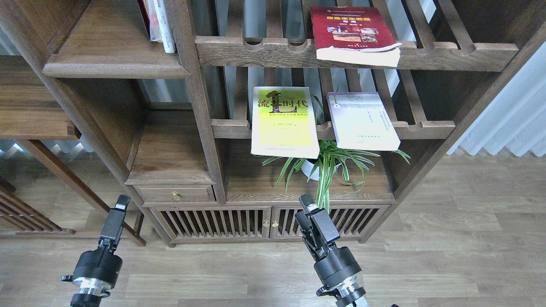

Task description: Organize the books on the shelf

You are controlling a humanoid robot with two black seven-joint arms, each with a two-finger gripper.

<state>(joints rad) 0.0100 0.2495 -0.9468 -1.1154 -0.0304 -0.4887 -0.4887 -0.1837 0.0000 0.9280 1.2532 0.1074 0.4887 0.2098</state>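
Observation:
Three books lie flat on slatted racks. The dark red book is on the upper rack. On the lower rack, the yellow-green book and the pale lavender-white book overhang the front rail. The shelf, a solid dark-brown board, is at the upper left, with a few upright books at its right end. Both grippers hang low in front of the cabinet, far below the books and holding nothing. My left gripper and my right gripper are dark and narrow, so their fingers cannot be told apart.
A potted spider plant stands on the cabinet top under the lower rack. A small drawer and slatted cabinet doors sit below. A wooden post separates the shelf from the racks. Wood floor lies in front, a white curtain at the right.

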